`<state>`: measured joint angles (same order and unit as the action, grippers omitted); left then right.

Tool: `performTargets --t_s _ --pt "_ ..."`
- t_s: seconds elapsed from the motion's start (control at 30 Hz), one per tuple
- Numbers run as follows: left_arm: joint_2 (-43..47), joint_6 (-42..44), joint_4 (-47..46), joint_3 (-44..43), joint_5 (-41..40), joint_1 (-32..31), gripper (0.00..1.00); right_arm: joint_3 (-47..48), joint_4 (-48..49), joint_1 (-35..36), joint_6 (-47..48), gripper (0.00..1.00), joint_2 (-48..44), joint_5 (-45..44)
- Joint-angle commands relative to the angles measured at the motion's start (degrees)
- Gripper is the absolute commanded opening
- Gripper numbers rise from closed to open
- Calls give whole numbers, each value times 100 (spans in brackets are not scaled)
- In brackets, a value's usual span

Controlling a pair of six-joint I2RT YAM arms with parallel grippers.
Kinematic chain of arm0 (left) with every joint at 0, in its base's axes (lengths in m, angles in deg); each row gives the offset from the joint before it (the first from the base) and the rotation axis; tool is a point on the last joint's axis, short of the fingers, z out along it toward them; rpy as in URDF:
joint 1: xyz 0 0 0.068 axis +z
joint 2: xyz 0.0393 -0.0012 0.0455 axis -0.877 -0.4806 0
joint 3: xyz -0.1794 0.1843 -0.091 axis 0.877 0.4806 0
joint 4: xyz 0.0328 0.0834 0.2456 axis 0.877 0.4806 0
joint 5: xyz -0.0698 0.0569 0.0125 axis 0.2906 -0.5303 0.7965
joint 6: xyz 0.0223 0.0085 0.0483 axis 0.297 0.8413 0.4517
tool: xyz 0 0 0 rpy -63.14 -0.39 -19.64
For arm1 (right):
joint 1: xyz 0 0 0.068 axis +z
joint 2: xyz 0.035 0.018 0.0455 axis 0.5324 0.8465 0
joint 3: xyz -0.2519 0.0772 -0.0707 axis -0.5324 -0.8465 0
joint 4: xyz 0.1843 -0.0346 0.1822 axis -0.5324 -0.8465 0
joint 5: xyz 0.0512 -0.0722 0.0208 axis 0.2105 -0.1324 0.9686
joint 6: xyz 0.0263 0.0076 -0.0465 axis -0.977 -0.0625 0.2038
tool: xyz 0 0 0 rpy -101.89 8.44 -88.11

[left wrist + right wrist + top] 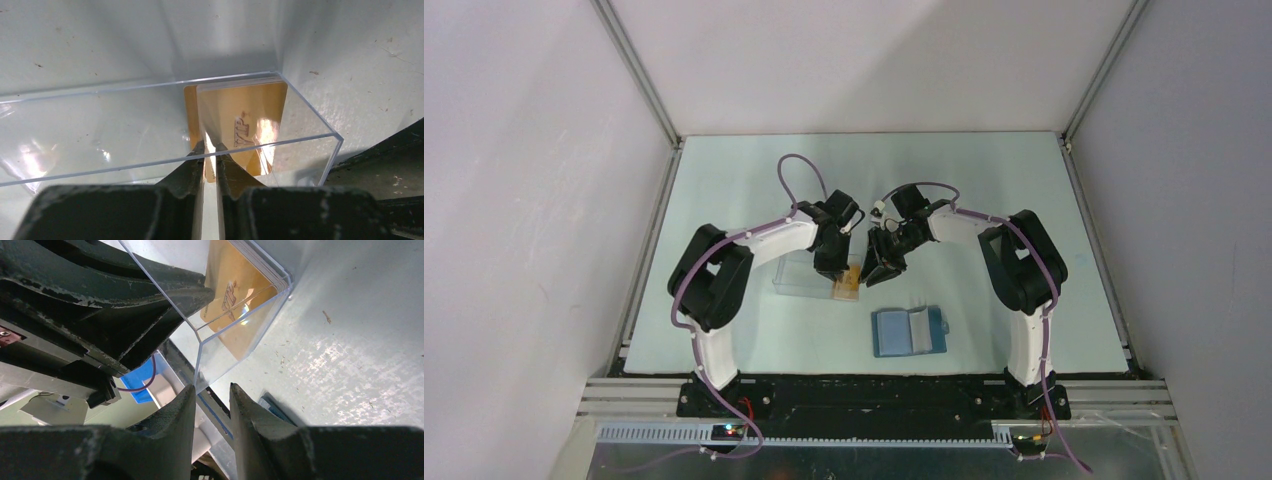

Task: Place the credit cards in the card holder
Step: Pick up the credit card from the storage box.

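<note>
Orange credit cards stand leaning at the right end of a clear plastic box. In the left wrist view the front card shows raised lettering. My left gripper reaches into the box, its jaws drawn to a narrow slit around that card's near edge. My right gripper hovers open just right of the box. One fingertip is at the box's corner edge, and nothing sits between the jaws. The card holder lies open and flat on the table, nearer the arm bases.
The clear box lies lengthwise to the left of the cards, its walls around my left fingers. The two wrists are close together over the middle of the pale table. Enclosure walls stand on the left, right and far sides.
</note>
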<state>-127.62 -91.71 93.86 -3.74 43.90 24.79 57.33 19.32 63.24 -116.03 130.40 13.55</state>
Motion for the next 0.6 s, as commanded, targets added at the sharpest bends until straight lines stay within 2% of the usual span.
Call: performTargets --t_s 0.0,0.3,0.57 --pt "68 -41 -249 -74 288 -63 13 53 -116 145 159 35 237 -246" --pt "475 -175 -255 -138 416 -82 8 54 -94 157 150 35 255 -244" --pt "664 -244 -252 -165 549 -107 7 54 -90 167 142 35 263 -237"
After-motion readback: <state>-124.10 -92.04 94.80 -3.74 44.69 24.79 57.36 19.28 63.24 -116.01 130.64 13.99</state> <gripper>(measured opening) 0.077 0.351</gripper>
